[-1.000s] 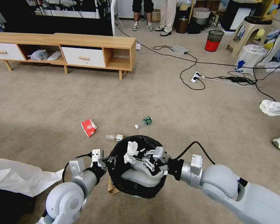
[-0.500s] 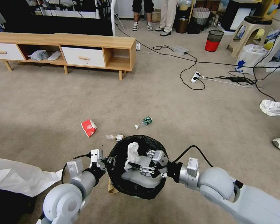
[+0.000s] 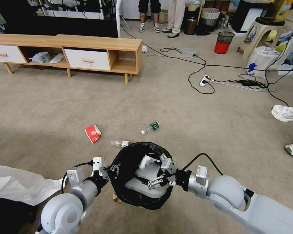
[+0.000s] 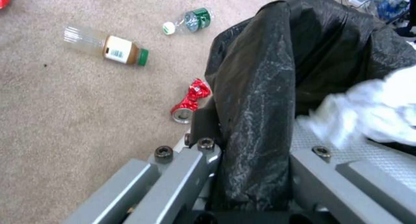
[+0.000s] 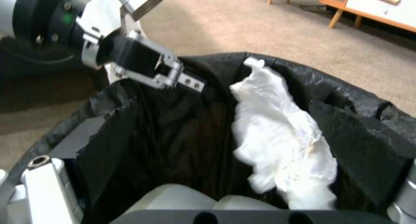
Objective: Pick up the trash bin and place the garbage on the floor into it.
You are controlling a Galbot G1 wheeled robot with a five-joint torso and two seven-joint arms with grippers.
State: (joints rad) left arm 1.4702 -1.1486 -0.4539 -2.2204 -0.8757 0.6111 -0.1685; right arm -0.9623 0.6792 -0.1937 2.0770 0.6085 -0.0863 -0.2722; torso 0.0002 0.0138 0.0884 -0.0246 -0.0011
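The trash bin (image 3: 120,185), lined with a black bag, hangs just above the floor (image 3: 185,120). My left gripper (image 3: 111,169) is shut on its near-left rim; in the left wrist view the bag's rim (image 4: 255,97) sits between its fingers. My right gripper (image 3: 157,174) is open over the bin's mouth. A crumpled white tissue (image 5: 281,136) is falling loose into the bin. On the carpet lie a red-white packet (image 3: 92,133), a green-label bottle (image 3: 150,127), a second bottle (image 3: 120,143), a crushed red can (image 4: 190,98) and a brown paper bag (image 3: 115,196) partly under the bin.
A low wooden cabinet (image 3: 68,53) stands at the back left. Cables and a power strip (image 3: 204,80) cross the floor at the back right, near a red bin (image 3: 223,42). A person's shoes (image 3: 288,113) are at the right edge. White plastic sheeting (image 3: 19,185) lies at my left.
My right gripper held the tissue over the bin, then opened; the tissue is now dropping inside. The gripper dipped lower into the mouth. The bin and left gripper shifted slightly left.
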